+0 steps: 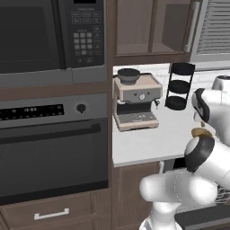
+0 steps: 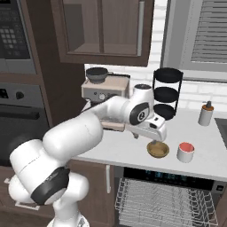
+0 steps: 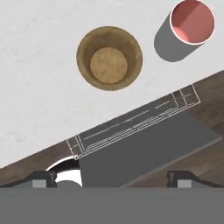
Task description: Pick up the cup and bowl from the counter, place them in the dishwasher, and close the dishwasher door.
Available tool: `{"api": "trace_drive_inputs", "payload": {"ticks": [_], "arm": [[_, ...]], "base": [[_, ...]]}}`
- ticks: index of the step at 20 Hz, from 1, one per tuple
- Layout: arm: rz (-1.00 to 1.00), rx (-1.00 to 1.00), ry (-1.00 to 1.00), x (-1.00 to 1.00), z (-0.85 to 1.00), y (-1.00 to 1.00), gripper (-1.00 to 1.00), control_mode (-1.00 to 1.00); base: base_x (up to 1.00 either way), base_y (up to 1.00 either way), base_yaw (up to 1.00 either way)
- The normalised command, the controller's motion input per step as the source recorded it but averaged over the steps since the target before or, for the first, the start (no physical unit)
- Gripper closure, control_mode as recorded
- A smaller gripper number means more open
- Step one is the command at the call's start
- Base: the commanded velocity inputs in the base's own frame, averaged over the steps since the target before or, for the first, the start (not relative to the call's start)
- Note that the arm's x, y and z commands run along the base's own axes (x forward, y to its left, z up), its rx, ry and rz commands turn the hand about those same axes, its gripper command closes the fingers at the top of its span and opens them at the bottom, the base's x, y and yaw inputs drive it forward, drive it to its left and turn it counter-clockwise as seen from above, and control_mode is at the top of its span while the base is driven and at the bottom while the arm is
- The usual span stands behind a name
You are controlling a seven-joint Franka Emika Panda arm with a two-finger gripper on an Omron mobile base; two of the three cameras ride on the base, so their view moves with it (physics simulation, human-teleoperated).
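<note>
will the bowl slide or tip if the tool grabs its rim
The bowl looks rigid, shallow and wide-based, so it probably won't tip. The counter looks smooth, so a one-sided push may slide it. The open tool hangs above it, empty.

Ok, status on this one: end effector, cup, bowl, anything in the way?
End effector open, empty, above bowl. Cup beside it on counter. Dishwasher open, rack out. Nothing blocking.

Clearly a home kitchen — built-in oven (image 1: 53,152) and microwave (image 1: 51,38) far left of the gripper (image 2: 153,141), espresso machine (image 1: 136,102) behind it, open dishwasher (image 2: 166,201) below.
</note>
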Motion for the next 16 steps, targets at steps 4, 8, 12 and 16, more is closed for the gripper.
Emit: {"api": "trace_drive_inputs", "payload": {"ticks": [4, 8, 12, 16], "arm": [[-0.07, 0.01, 0.01, 0.34, -0.28, -0.1, -1.0, -1.0], [-0.05, 0.02, 0.0, 0.19, -0.18, 0.0, -1.0, -1.0], [-0.08, 0.07, -0.03, 0.09, -0.27, -0.06, -1.0, -1.0], [-0.09, 0.07, -0.03, 0.13, -0.42, -0.22, -1.0, -1.0]], "base": [[0.0, 0.0, 0.0], [0.0, 0.0, 0.0], [0.0, 0.0, 0.0], [0.0, 0.0, 0.0]]}}
